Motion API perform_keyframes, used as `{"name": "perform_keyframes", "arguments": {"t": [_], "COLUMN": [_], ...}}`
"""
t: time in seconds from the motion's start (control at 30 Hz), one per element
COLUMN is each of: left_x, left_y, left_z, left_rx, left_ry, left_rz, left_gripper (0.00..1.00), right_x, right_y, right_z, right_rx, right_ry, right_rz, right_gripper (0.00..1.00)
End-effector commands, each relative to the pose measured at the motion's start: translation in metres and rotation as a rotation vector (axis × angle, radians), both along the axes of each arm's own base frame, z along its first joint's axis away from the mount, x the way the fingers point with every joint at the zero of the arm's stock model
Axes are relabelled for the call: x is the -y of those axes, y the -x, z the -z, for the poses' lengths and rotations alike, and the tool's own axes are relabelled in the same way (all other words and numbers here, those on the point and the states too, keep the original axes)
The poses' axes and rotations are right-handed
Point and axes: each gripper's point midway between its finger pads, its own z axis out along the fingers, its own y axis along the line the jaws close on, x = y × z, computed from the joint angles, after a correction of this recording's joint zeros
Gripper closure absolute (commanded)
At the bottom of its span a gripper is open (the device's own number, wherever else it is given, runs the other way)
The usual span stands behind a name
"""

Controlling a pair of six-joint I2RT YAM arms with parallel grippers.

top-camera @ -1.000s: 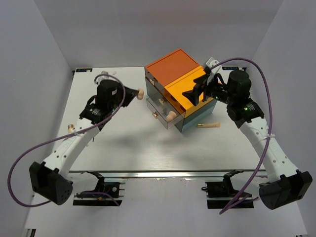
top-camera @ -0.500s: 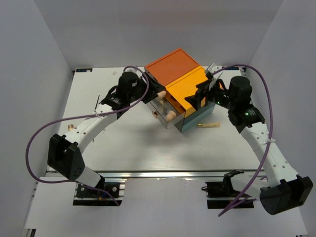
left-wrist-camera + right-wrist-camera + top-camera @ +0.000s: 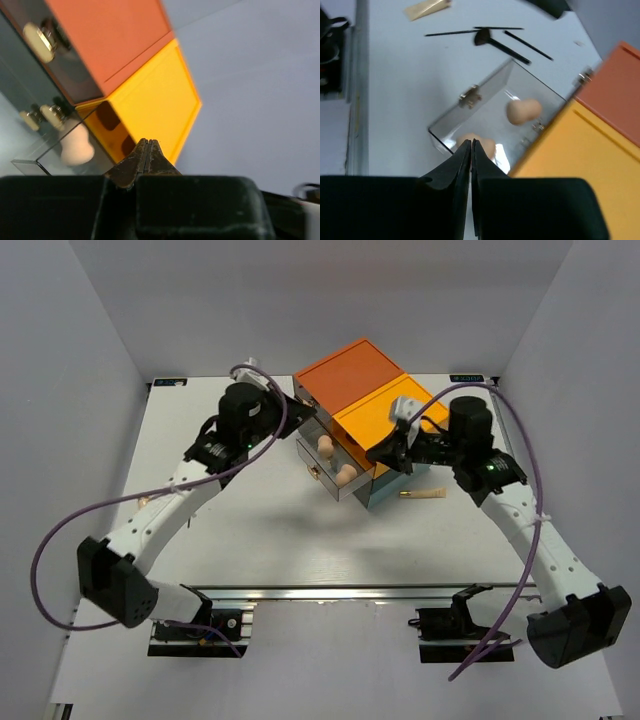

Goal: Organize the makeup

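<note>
The makeup lies partly in an open clear drawer (image 3: 312, 471) of the orange-and-yellow-topped box (image 3: 350, 375). Two beige sponges (image 3: 325, 447) (image 3: 346, 476) rest in that drawer. My left gripper (image 3: 296, 420) is shut and empty at the box's left side, above the drawer's back. In the left wrist view its fingertips (image 3: 147, 143) meet over the yellow lid (image 3: 155, 100). My right gripper (image 3: 384, 453) is shut and empty above the yellow lid's front edge, pointing at the drawer (image 3: 470, 112). A beige gold-tipped tube (image 3: 425, 494) lies right of the box.
Thin black brushes and sticks (image 3: 495, 42) lie on the white table beyond the drawer, with a small beige piece (image 3: 427, 9) further out. In the top view the left arm covers most of them. A small beige item (image 3: 143, 498) sits near the table's left edge.
The left gripper carried a beige sponge over the drawer, let it go there and closed again. The right gripper went from open to shut and moved toward the front over the yellow lid.
</note>
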Motion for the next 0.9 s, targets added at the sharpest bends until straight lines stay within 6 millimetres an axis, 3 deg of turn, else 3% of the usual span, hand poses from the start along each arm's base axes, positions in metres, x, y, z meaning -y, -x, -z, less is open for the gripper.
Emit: {"name": "perform_keyframes", "arguments": {"t": [0.0, 0.03, 0.07, 0.1, 0.13, 0.2, 0.23, 0.27, 0.3, 0.37, 0.4, 0.43, 0.6, 0.63, 0.67, 0.83, 0.87], "left_x": [-0.028, -0.035, -0.047, -0.056, -0.078, -0.103, -0.119, -0.129, -0.134, -0.139, -0.139, -0.140, -0.131, -0.128, -0.123, -0.107, -0.105], "left_y": [0.014, 0.014, 0.018, 0.019, 0.015, 0.018, 0.026, 0.028, 0.036, 0.042, 0.045, 0.050, 0.057, 0.056, 0.058, 0.053, 0.052], "left_z": [-0.073, -0.071, -0.067, -0.059, -0.040, -0.012, 0.016, 0.026, 0.045, 0.059, 0.064, 0.076, 0.104, 0.106, 0.117, 0.134, 0.136], "left_rx": [0.190, 0.190, 0.187, 0.169, 0.109, 0.032, -0.040, -0.060, -0.087, -0.105, -0.117, -0.131, -0.182, -0.178, -0.203, -0.226, -0.232], "left_ry": [0.059, 0.052, 0.043, 0.026, -0.010, -0.048, -0.079, -0.084, -0.095, -0.088, -0.075, -0.075, -0.034, -0.022, -0.025, -0.003, 0.001], "left_rz": [-0.068, -0.097, -0.133, -0.169, -0.268, -0.364, -0.420, -0.445, -0.454, -0.465, -0.468, -0.466, -0.426, -0.415, -0.391, -0.327, -0.320], "left_gripper": [0.98, 0.98, 0.98, 0.98, 0.97, 0.93, 0.91, 0.85, 0.68, 0.50, 0.43, 0.35, 0.28, 0.27, 0.24, 0.15, 0.09], "right_x": [-0.038, -0.046, -0.052, -0.068, -0.077, -0.088, -0.103, -0.105, -0.119, -0.120, -0.124, -0.119, -0.098, -0.086, -0.081, -0.062, -0.060], "right_y": [0.035, 0.038, 0.035, 0.051, 0.055, 0.054, 0.068, 0.057, 0.064, 0.046, 0.048, 0.029, -0.016, -0.025, -0.029, -0.043, -0.046], "right_z": [-0.007, 0.001, -0.002, -0.001, 0.003, 0.009, 0.017, 0.023, 0.036, 0.053, 0.055, 0.073, 0.086, 0.090, 0.090, 0.084, 0.082], "right_rx": [0.085, 0.058, 0.094, 0.106, 0.114, 0.151, 0.146, 0.153, 0.099, 0.084, 0.076, 0.063, 0.126, 0.158, 0.187, 0.263, 0.266], "right_ry": [0.041, 0.072, 0.098, 0.113, 0.133, 0.186, 0.208, 0.249, 0.278, 0.370, 0.407, 0.486, 0.615, 0.652, 0.667, 0.677, 0.676], "right_rz": [-0.244, -0.259, -0.244, -0.292, -0.297, -0.247, -0.271, -0.186, -0.168, -0.023, 0.002, 0.120, 0.396, 0.470, 0.494, 0.583, 0.599], "right_gripper": [0.94, 0.97, 0.99, 0.99, 1.00, 1.00, 1.00, 1.00, 1.00, 1.00, 1.00, 1.00, 1.00, 1.00, 1.00, 1.00, 1.00]}}
